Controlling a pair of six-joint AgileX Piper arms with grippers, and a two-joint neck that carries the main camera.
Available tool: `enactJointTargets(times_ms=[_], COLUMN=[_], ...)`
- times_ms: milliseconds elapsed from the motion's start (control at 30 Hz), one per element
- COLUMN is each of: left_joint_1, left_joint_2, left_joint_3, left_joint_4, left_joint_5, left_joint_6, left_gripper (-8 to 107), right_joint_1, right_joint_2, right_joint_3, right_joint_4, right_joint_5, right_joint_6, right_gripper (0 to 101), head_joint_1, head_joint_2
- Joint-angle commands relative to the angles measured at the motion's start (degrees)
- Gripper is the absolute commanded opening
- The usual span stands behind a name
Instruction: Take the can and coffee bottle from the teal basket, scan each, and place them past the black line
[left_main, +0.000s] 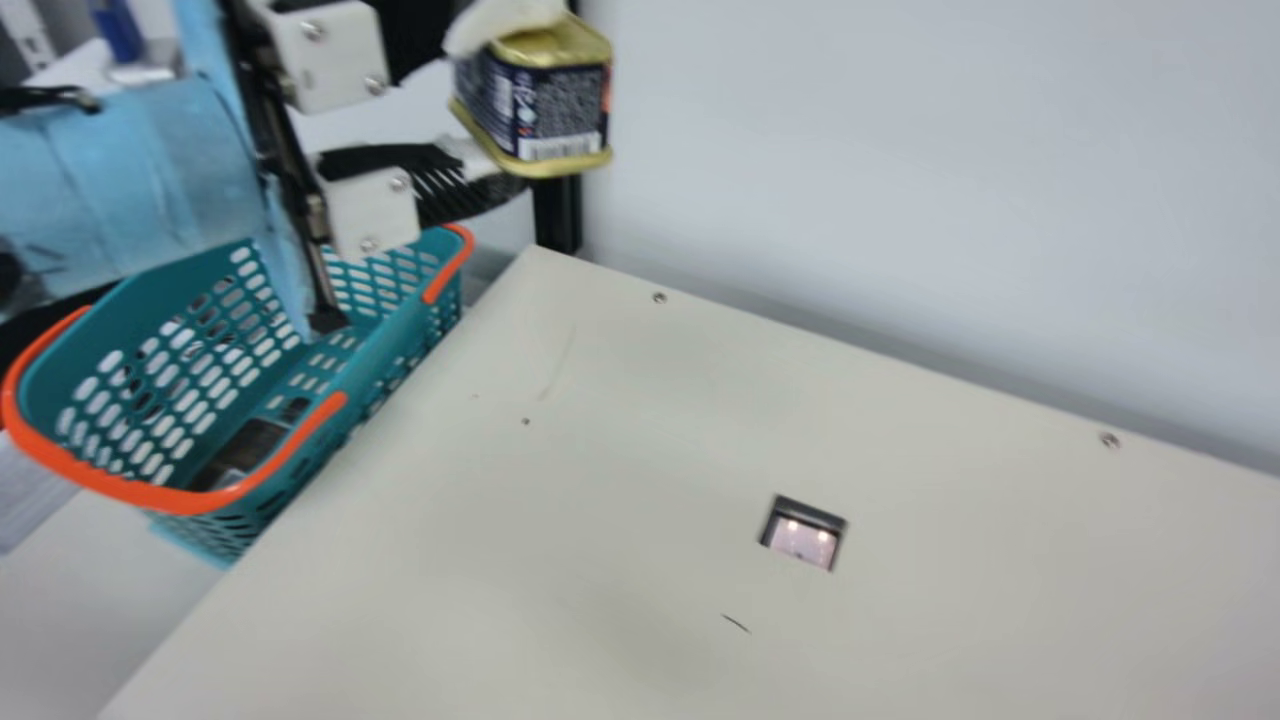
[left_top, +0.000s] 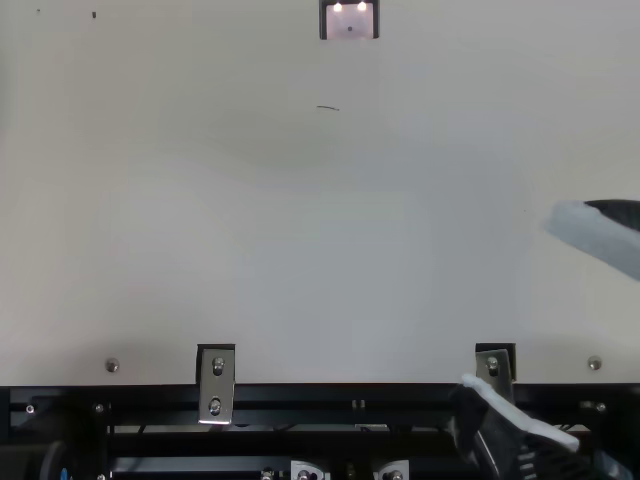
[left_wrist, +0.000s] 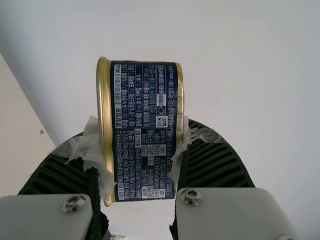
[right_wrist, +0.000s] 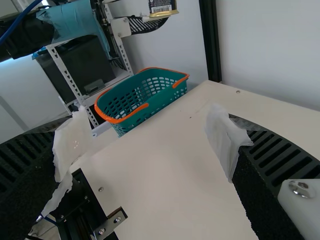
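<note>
The can (left_main: 560, 105) is pinched between 2 fingers of the left gripper (left_main: 495, 98); the right gripper (left_top: 512, 302) is spread

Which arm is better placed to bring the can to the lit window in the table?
Left, I'd say. The left gripper has the can clamped between its fingers; the right gripper is open and empty, so using it would likely mean a handover before reaching the lit window.
</note>
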Motion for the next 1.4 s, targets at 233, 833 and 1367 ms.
enactJointTargets(times_ms=[233, 833, 1367], left_joint_1=[0.00, -0.97, -11.19], left_joint_2=[0.00, 3.43, 23.89], left_joint_3=[0.00, -1.43, -18.81], left_joint_4=[0.00, 1.61, 14.44], left_joint_5=[0.00, -1.03, -16.10], left_joint_6=[0.00, 0.53, 9.95], left_gripper=[10, 10, 10], right_joint_1=[0.00, 0.00, 0.00], right_joint_2=[0.00, 0.00, 0.00], right_joint_3=[0.00, 0.00, 0.00], right_joint_4=[0.00, 0.00, 0.00], right_joint_5=[0.00, 0.00, 0.00], right_joint_6=[0.00, 0.00, 0.00], right_gripper=[101, 101, 101], head_joint_1=[4.50, 6.70, 6.70], head_joint_2=[-9.30, -12.52, -12.52])
